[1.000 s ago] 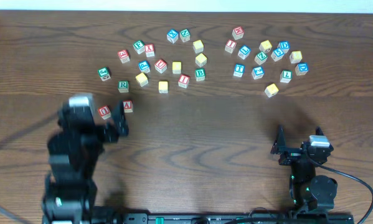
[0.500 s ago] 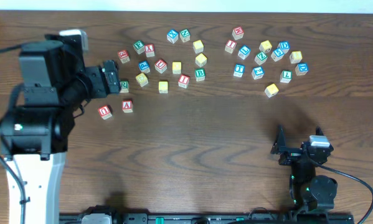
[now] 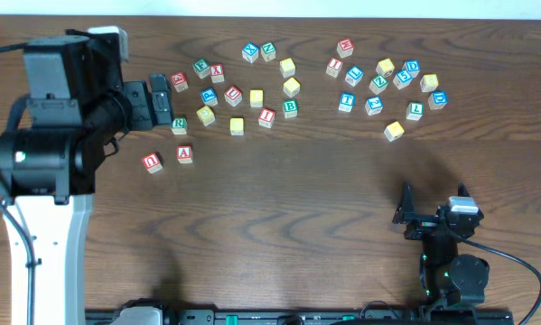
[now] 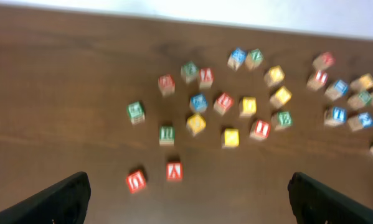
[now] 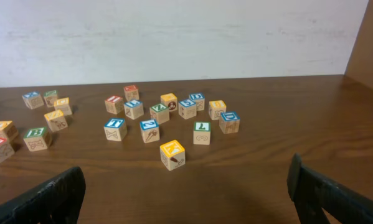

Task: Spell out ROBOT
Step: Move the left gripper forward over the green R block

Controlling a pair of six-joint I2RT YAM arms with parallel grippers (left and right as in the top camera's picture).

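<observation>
Upper left of the overhead frame, your left gripper [image 3: 162, 102] hangs wide open and empty high above the table, well away from the green R cube [image 3: 179, 125]; centre the jaws over it, clear of the neighbouring yellow cube [image 3: 205, 115], before closing.

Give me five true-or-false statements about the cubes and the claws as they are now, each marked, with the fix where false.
1. The left claw and the right claw both stand open, holding nothing. True.
2. The red A cube lies closer to the robot than the green R cube. True.
3. The green R cube touches the green B cube. False: they lie well apart, with other cubes between them.
4. The right claw is reaching in among the cubes. False: it sits far back from every cube.
5. The blue T cube lies to the right of the green B cube. True.
</observation>
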